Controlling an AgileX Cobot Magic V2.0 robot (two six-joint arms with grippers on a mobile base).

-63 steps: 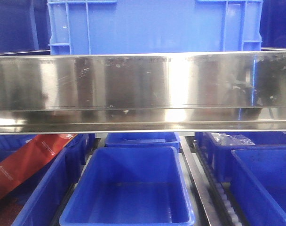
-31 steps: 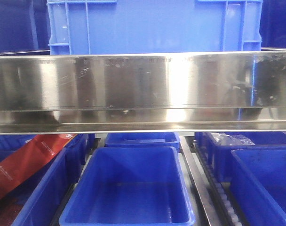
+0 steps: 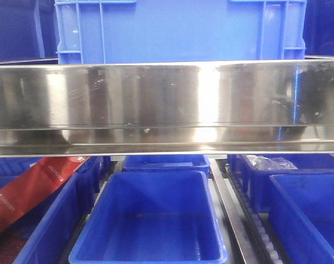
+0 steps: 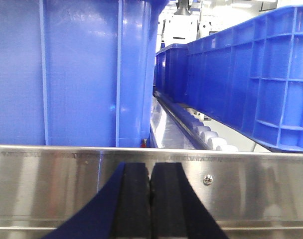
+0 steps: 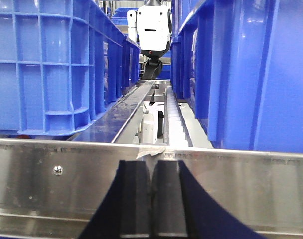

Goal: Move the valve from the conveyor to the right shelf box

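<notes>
No valve shows in any view, and the conveyor is out of view. In the left wrist view my left gripper (image 4: 151,169) is shut, its black pads pressed together with nothing between them, just in front of a steel shelf rail (image 4: 251,179). My right gripper (image 5: 151,167) is shut and empty too, facing the same kind of rail (image 5: 241,179). The front view shows neither gripper. Open blue shelf boxes sit below the rail there, one in the middle (image 3: 150,220) and one at the lower right (image 3: 310,214).
A wide steel rail (image 3: 167,104) spans the front view, with a large blue crate (image 3: 178,30) above it. Tall blue crates (image 4: 67,74) (image 5: 52,64) (image 5: 241,69) flank roller tracks (image 4: 206,134) (image 5: 174,119) beyond the rails. A red packet (image 3: 29,187) lies in the lower left box.
The dark reflections at the right end of the steel rail have faded. The boxes have not moved.
</notes>
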